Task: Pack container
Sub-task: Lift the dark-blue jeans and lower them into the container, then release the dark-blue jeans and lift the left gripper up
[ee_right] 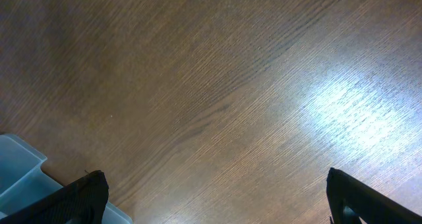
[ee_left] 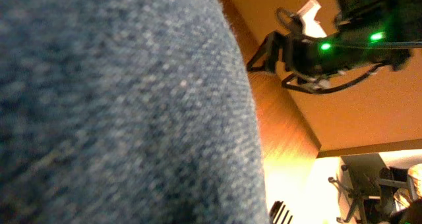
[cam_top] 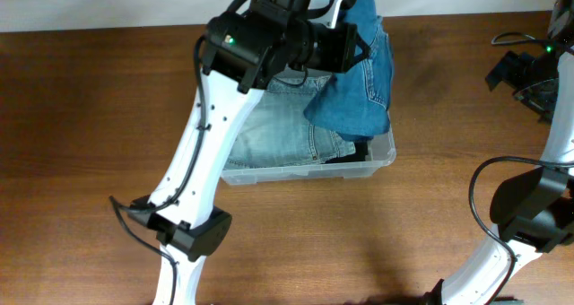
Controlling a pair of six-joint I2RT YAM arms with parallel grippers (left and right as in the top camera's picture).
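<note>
While my left tool (cam_top: 348, 43) pinches the dark denim (cam_top: 363, 94), the container (cam_top: 378, 161) lies directly beneath (right tool (ee_right: 214, 201) spread, well apart).

Our left arm (cam_top: 202, 152) rises from the near table edge and leans forward, its wrist bent to the right. Our left gripper (cam_top: 348, 45) points sideways, its jaws nearly closed and pinching a denim cloth (cam_top: 359, 94). Our right arm (cam_top: 563, 135) stands at the far right. Our right gripper (ee_right: 217, 207) faces downward with its fingers (ee_right: 82, 197) spread wide, holding nothing.
</note>
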